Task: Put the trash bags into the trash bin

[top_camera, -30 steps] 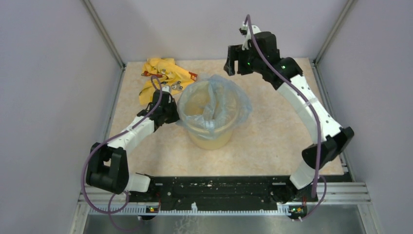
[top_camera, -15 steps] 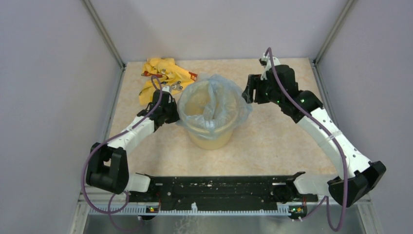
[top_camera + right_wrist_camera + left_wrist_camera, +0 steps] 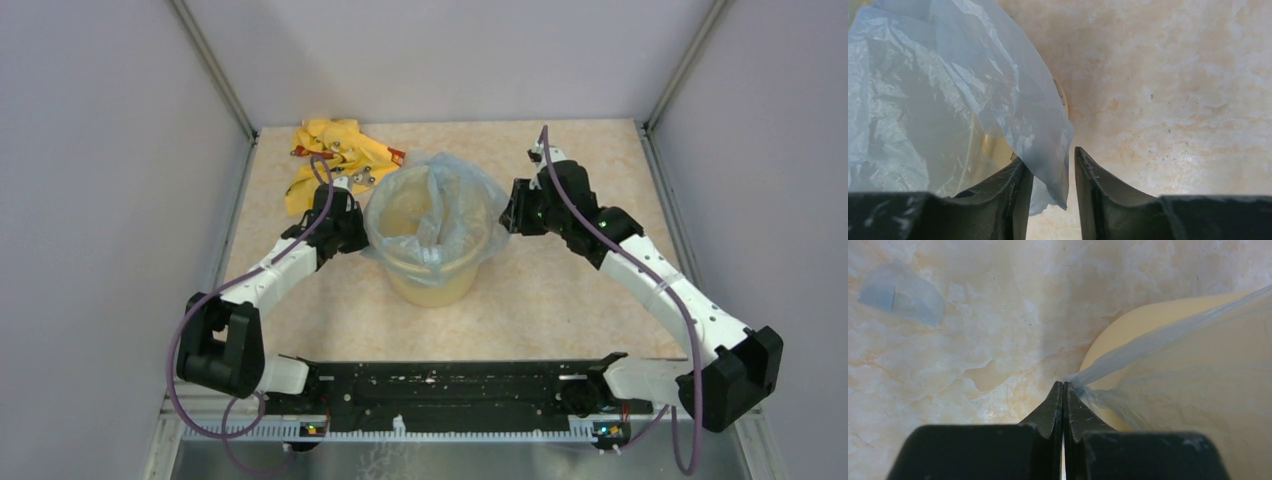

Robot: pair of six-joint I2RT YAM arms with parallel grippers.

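Note:
The pale yellow trash bin (image 3: pixel 432 285) stands mid-table. The pale blue-grey trash bag (image 3: pixel 440 205) is draped over its mouth and hangs over the rim. My left gripper (image 3: pixel 358 235) is at the bin's left rim, shut on the bag's edge; in the left wrist view the film (image 3: pixel 1158 340) runs taut from the closed gripper (image 3: pixel 1063 385) across the bin (image 3: pixel 1128 325). My right gripper (image 3: pixel 508 215) is open at the bin's right side. In the right wrist view a flap of the bag (image 3: pixel 1043 130) hangs between the fingers of the right gripper (image 3: pixel 1049 165).
A yellow cloth with red and grey marks (image 3: pixel 330 155) lies at the back left, behind the left gripper. A small scrap of blue film (image 3: pixel 900 292) lies on the table in the left wrist view. Grey walls enclose the table on three sides.
My right arm has swung down and toward the front from high at the back to the bin's right rim, its open jaws now around the bag's edge. The left arm has not moved.

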